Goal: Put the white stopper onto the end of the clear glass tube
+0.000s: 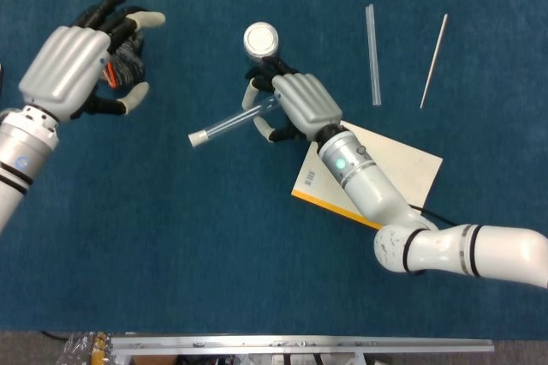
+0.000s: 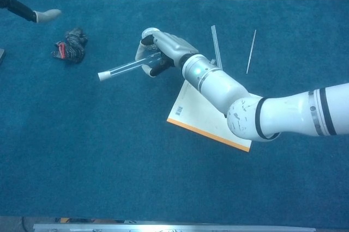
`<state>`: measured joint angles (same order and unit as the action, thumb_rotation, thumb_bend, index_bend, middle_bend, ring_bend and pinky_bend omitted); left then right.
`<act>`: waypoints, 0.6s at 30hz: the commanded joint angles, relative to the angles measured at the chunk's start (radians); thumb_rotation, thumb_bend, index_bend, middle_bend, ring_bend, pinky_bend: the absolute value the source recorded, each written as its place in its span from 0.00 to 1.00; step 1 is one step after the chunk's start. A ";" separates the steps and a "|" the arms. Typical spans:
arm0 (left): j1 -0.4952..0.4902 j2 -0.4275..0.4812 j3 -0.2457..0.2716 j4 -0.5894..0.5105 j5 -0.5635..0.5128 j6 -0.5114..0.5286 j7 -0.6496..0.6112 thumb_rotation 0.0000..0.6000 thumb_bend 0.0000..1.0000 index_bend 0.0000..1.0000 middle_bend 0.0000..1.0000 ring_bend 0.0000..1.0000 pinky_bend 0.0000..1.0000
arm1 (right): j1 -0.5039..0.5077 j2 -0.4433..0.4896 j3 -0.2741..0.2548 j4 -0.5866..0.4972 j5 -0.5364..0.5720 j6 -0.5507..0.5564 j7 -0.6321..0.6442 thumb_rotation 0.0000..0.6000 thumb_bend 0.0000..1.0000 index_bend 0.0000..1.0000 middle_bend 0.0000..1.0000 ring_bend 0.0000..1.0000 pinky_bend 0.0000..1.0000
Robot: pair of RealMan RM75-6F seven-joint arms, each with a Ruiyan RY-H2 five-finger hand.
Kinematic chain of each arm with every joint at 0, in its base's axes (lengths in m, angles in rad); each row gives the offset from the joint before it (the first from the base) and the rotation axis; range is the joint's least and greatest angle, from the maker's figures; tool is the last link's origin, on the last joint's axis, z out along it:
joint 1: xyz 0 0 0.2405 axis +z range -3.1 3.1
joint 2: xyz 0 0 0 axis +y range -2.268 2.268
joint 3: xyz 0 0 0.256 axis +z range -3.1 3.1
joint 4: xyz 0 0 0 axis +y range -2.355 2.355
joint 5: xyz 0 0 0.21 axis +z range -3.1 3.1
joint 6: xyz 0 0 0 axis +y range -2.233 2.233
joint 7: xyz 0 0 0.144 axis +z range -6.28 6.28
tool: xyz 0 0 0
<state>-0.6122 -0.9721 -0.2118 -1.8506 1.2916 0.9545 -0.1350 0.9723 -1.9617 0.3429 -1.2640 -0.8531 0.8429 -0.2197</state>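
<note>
My right hand (image 1: pixel 295 106) (image 2: pixel 166 51) grips one end of the clear glass tube (image 1: pixel 233 121) (image 2: pixel 130 67), which slants down to the left just above the blue table. The white stopper (image 1: pixel 198 138) (image 2: pixel 103 75) sits on the tube's free left end. My left hand (image 1: pixel 77 61) is open at the upper left, well apart from the tube and holding nothing; in the chest view only its thumb and parts of other fingers show at the top left edge.
A round jar with a white lid stands just beyond my right hand. A second clear tube (image 1: pixel 373 54) (image 2: pixel 216 47) and a thin rod (image 1: pixel 433 59) (image 2: pixel 250 51) lie at the back right. A book (image 1: pixel 377 172) (image 2: pixel 210 120) lies under my right forearm. A dark bundle (image 2: pixel 70 46) lies at the left.
</note>
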 commanded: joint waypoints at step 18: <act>0.023 -0.028 0.023 0.040 0.060 0.054 -0.048 1.00 0.34 0.17 0.17 0.00 0.08 | -0.016 0.025 -0.089 0.033 -0.082 -0.044 -0.047 1.00 0.37 0.35 0.12 0.02 0.15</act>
<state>-0.5895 -1.0002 -0.1886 -1.8109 1.3511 1.0083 -0.1831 0.9573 -1.9398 0.2539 -1.2277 -0.9337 0.8008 -0.2651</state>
